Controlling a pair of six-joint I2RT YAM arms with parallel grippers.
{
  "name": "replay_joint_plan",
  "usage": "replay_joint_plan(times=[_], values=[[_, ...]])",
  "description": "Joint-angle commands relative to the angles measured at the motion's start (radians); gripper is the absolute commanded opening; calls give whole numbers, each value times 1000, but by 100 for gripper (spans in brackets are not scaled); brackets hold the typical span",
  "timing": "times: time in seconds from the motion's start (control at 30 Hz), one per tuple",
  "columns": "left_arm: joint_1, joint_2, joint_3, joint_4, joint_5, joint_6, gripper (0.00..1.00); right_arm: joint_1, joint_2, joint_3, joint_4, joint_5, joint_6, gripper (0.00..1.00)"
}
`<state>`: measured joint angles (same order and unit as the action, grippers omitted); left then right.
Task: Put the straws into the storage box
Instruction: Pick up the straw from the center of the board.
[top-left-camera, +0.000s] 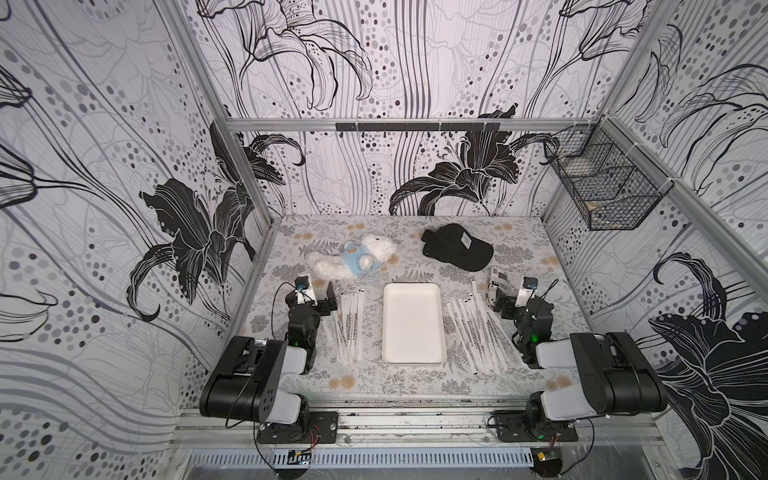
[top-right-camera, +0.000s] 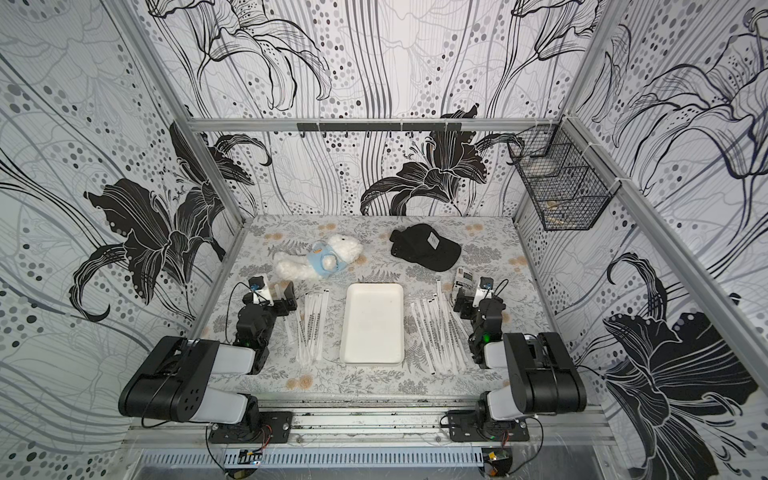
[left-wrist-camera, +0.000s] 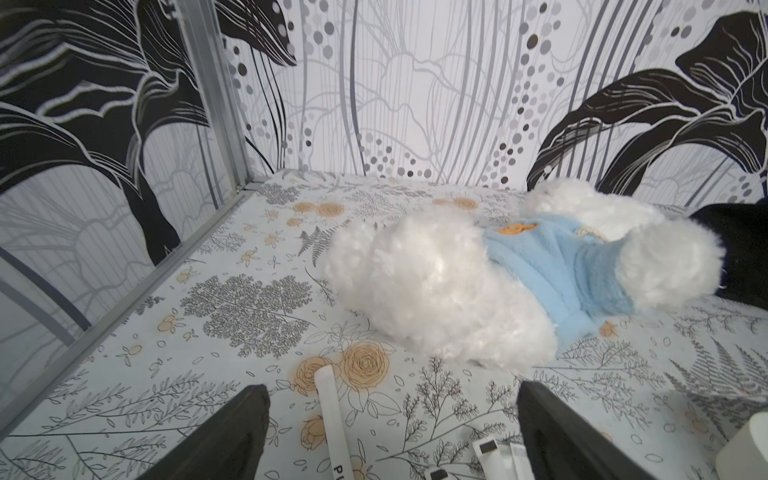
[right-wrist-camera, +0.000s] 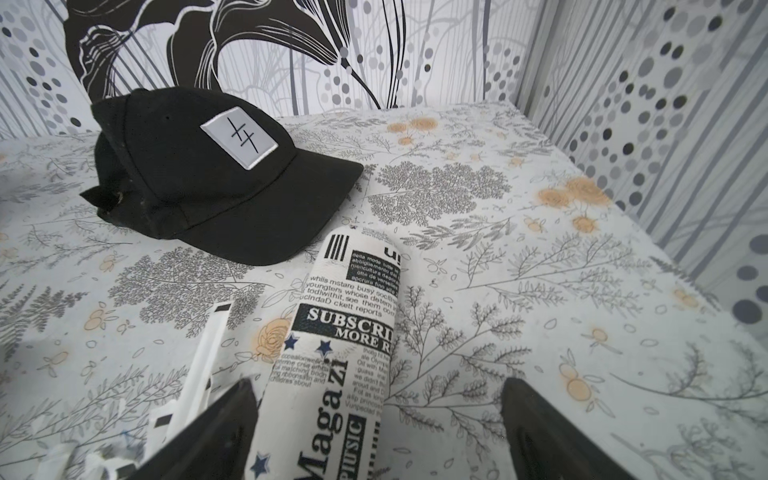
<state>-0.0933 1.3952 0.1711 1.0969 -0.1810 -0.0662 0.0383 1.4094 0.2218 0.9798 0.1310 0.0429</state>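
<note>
**Straws lay on the cloth either side of the storage box**

The paper-wrapped straws (top-left-camera: 350, 328) lay flat on the floral tablecloth (top-left-camera: 374, 230) in two loose groups; a smaller one sat just left of the storage box (top-left-camera: 413, 324) and roughly parallel to it, and a larger, fanned one sat just right of it. The box, a shallow white tray, sat mid-table between the two arms. The left gripper (top-left-camera: 313, 291) sat low at the far end of the left group with its jaws spread wide; in the left wrist view one straw end lay on the cloth between the fingers (left-wrist-camera: 232, 432), gripped by neither. The right gripper (top-left-camera: 513, 297) sat at the far end of the right group, jaws likewise wide apart; a rolled magazine-print packet (right-wrist-camera: 349, 324) reached in between them, close against one finger, though whether it touched could not be told. Farther back lay a white plush bear in a blue top (top-left-camera: 353, 259) and a black cap (top-left-camera: 457, 247); a black wire basket (top-left-camera: 602, 183) hung on the right wall.
</note>
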Motion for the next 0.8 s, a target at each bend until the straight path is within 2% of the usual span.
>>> replay_joint_plan(times=[0.0, 0.1, 0.2, 0.27, 0.3, 0.33, 0.4, 0.47, 0.6, 0.77], values=[[-66, -212, -16, 2, -198, -3, 98, 51, -195, 105, -247, 183, -11, 96], [-129, -395, 20, -212, -348, -99, 98, 101, -291, 261, -664, 341, 214, 96], [-182, -532, 115, -499, -467, -212, 98, 115, -330, 407, -972, 264, 294, 96], [-186, -577, 192, -665, -485, -289, 98, 106, -330, 442, -1090, 222, 496, 96], [-186, -589, 237, -747, -467, -325, 98, 58, -334, 447, -1089, 34, 449, 97], [-186, -594, 274, -818, -436, -348, 98, 30, -338, 454, -1105, -45, 447, 96], [-186, -593, 365, -1001, -368, -462, 98, 34, -366, 476, -1170, -84, 464, 87], [-179, -583, 426, -1109, -301, -529, 98, 52, -378, 511, -1264, -67, 480, 85], [-170, -562, 505, -1202, -144, -471, 99, 161, -354, 618, -1462, -19, 481, 80], [-175, -515, 590, -1324, -50, -471, 84, 353, -337, 606, -1531, 3, 585, 65]])
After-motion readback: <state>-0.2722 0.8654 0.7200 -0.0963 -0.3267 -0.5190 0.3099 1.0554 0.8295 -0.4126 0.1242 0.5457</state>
